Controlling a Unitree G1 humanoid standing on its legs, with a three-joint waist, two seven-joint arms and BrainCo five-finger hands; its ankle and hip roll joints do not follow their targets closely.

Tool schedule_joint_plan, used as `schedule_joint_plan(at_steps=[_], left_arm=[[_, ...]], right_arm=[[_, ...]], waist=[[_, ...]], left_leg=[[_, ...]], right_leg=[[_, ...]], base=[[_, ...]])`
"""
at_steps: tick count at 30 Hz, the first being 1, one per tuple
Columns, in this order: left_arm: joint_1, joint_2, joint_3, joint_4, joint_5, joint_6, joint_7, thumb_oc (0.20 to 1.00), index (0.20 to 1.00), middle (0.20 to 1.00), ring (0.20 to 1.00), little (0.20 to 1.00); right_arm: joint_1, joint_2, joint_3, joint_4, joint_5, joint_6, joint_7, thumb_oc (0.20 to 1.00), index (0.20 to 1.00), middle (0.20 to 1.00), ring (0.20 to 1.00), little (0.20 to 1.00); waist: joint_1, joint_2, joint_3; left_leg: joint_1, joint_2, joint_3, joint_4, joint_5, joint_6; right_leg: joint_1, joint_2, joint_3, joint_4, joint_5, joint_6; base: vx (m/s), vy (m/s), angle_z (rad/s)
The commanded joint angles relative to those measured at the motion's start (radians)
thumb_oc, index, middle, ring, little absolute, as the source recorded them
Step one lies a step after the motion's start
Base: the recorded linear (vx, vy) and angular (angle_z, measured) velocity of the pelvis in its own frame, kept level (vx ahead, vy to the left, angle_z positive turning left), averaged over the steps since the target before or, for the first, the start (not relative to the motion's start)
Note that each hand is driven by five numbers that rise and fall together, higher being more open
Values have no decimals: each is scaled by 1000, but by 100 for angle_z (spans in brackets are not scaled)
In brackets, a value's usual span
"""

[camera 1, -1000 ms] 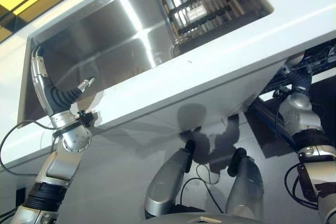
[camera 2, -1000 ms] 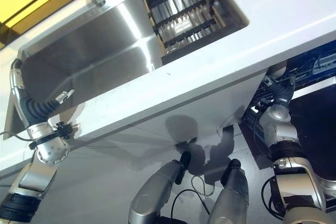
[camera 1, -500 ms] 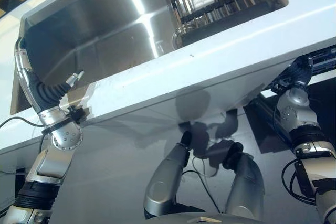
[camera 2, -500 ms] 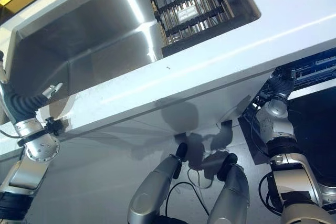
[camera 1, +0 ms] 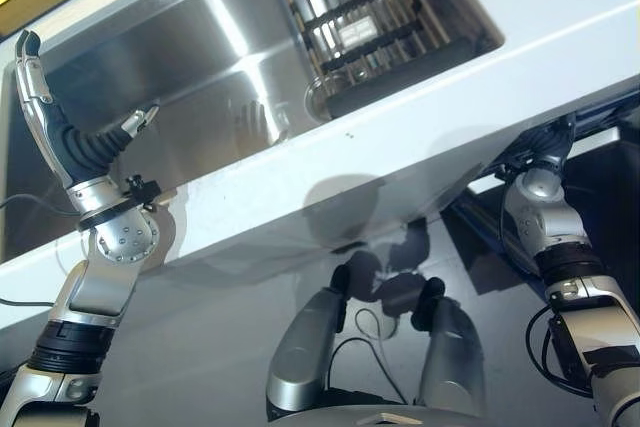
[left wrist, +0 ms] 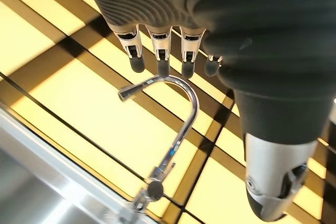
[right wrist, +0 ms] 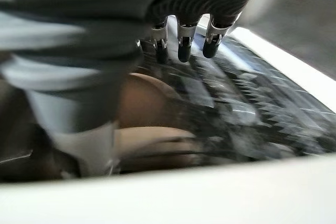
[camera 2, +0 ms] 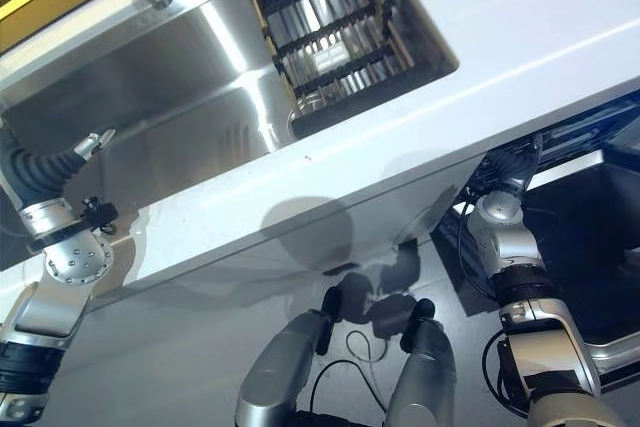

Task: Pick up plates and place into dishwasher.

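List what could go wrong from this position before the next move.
1. The left hand is raised over the sink with straight fingers, near the faucet; a careless sweep might strike it.
2. The right hand hangs under the counter edge by the dishwasher rack; lifting straight up could hit the counter.
3. That wrist view is blurred, so judging a grasp there is uncertain.

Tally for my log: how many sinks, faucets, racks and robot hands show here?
sink: 1
faucet: 1
Racks: 2, the sink rack and the dishwasher rack
Robot hands: 2, the left hand and the right hand
Total: 6
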Motion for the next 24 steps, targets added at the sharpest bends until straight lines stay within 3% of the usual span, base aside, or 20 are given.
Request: schedule_joint_plan(at_steps=[1,10,18,24], left_arm=[[44,65,38,-42,52,-17,-17,1000,1000,1000,1000,1000],[127,41,79,-60,91,-50,-87,1000,1000,1000,1000,1000],[215,6,130,-76,112,-99,-125,1000,1000,1000,1000,1000],[263,2,174,-68,111,-134,-171,1000,1000,1000,1000,1000]], right_arm=[[-10,-17,-23,-92,-40,-21,-55,1000,1000,1000,1000,1000],[268,81,-112,-207,-60,6,-196,1000,1000,1000,1000,1000],[459,166,-171,-375,-135,31,-310,1000,1000,1000,1000,1000],[594,278,-192,-410,-96,-24,-363,1000,1000,1000,1000,1000]], waist=[[-13,-68,-98],[-48,-113,-167],[-98,-132,-212],[-154,-145,-225]], left_leg=[[-41,-21,47,139,-111,116],[50,20,95,159,-163,131],[114,39,136,165,-206,142],[170,35,176,178,-247,165]], right_leg=[[108,-22,134,-306,206,95],[217,-11,157,-369,225,100],[246,-13,201,-392,244,114],[230,-28,251,-374,277,133]], base=[[21,-52,-9],[56,-34,-19],[6,25,-22],[-17,33,-30]])
